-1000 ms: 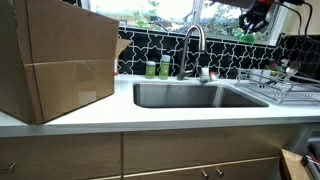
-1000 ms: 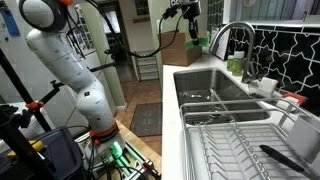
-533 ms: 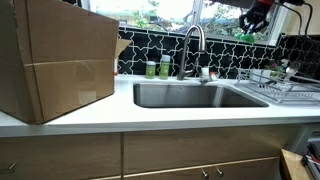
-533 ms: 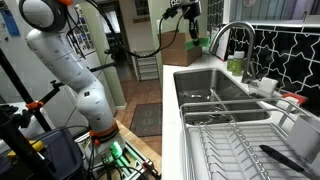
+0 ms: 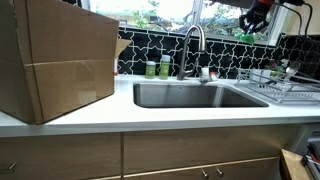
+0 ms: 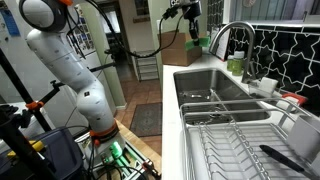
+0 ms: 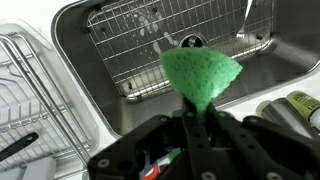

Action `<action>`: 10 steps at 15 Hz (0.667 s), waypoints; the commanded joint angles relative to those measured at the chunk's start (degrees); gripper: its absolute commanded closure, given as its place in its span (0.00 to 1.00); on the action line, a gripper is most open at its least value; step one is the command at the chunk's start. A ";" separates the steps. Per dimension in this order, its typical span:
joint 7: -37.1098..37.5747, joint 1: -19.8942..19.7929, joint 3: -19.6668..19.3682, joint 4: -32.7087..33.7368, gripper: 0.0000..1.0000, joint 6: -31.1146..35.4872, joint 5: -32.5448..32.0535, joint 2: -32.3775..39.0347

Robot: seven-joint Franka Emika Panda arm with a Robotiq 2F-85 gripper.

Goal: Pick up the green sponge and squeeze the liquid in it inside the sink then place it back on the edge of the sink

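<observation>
Bright green sponge (image 7: 200, 72) shows clearly in the wrist view. The gripper (image 7: 196, 118) pinches it from both sides, and it hangs over the sink (image 7: 285, 55), above the wire grid (image 7: 150, 50) on the basin floor. In both exterior views the gripper (image 5: 255, 18) (image 6: 188, 18) is high above the worktop (image 5: 150, 115), and there the sponge shows small at its tips. A dish rack (image 5: 285, 88) stands at one end of the worktop and a cardboard box (image 5: 55, 60) at the opposite end.
</observation>
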 commanded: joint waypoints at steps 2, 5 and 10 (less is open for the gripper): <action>0.24 0.07 -0.17 -0.83 0.97 -0.12 -0.63 -0.25; 0.14 0.32 0.39 -4.61 0.97 2.11 -1.04 -1.39; 0.48 1.14 2.63 -17.24 0.97 10.68 -1.80 -3.80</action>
